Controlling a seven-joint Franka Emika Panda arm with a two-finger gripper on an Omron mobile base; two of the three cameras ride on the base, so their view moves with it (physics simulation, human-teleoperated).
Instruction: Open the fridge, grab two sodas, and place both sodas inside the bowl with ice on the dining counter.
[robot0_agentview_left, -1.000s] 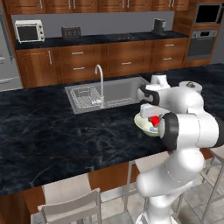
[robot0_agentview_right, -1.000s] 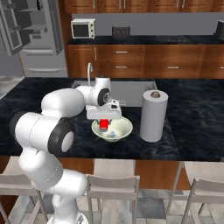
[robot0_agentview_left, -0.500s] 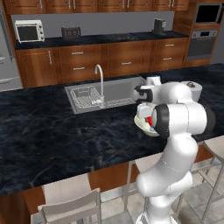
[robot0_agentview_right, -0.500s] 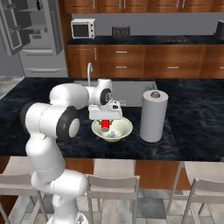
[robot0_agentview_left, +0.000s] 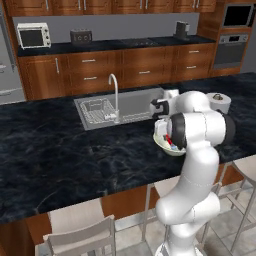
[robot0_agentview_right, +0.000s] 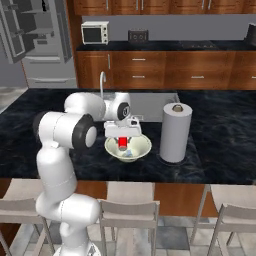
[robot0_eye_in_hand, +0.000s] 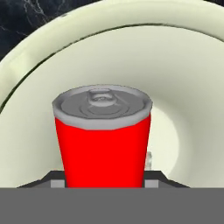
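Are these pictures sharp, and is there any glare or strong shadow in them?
Hand view: the red soda can is crisp and evenly lit, with no glare, and the bowl has soft shading. Right base view: flat light, with only faint shadow below the paper towel roll. Left base view: slightly soft, without glare.

glossy red can (robot0_eye_in_hand: 103, 144), matt cream bowl (robot0_eye_in_hand: 183, 74)

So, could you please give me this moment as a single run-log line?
stage: placing soda | gripper: shut on red soda can, over bowl | bowl: on dining counter, beside paper-towel roll | fridge: door open
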